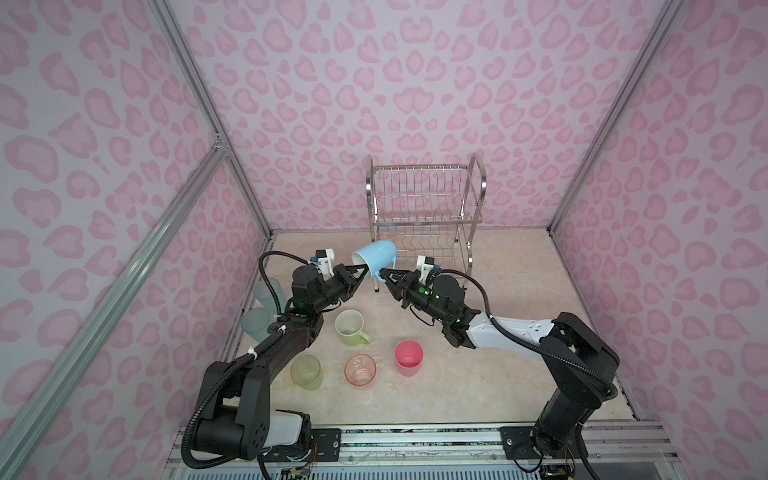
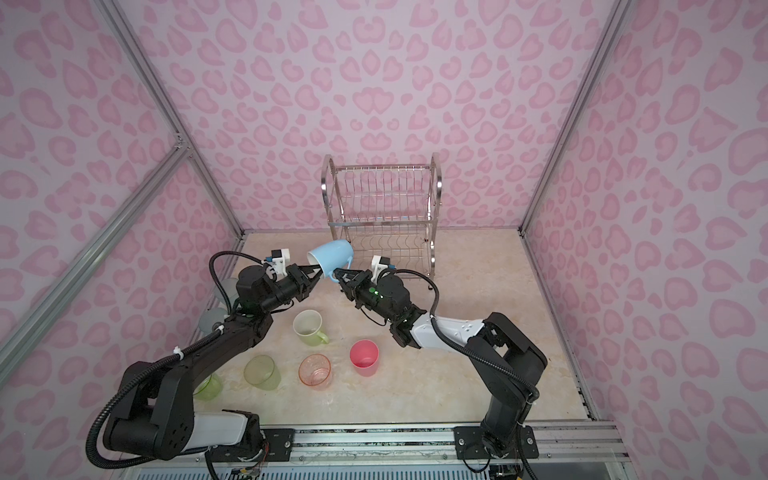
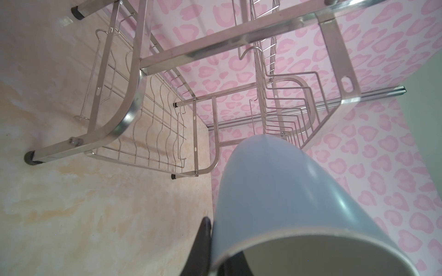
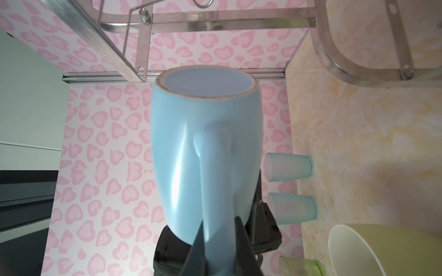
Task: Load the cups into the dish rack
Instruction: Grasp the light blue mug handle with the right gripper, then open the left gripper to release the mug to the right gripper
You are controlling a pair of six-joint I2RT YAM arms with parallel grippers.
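A blue mug (image 1: 376, 255) (image 2: 332, 254) hangs tilted in the air just in front of the dish rack (image 1: 424, 208) (image 2: 382, 203), mouth toward the left. My left gripper (image 1: 365, 272) (image 3: 218, 241) pinches its rim, one finger outside the wall and one inside. My right gripper (image 1: 384, 274) (image 4: 218, 221) is shut on the mug's handle (image 4: 215, 179). On the table stand a green mug (image 1: 351, 328), a pink tumbler (image 1: 408, 357), an orange-pink tumbler (image 1: 360, 370) and a yellow-green tumbler (image 1: 306, 372). Two pale blue tumblers (image 1: 270, 293) (image 4: 289, 167) stand by the left wall. The rack's shelves hold nothing.
The rack stands against the back wall, its near left leg (image 3: 32, 157) close below the mug. Pink patterned walls with aluminium posts (image 1: 582, 166) enclose the marble-look table (image 1: 519, 291). A second green tumbler (image 2: 208, 388) shows behind the left arm.
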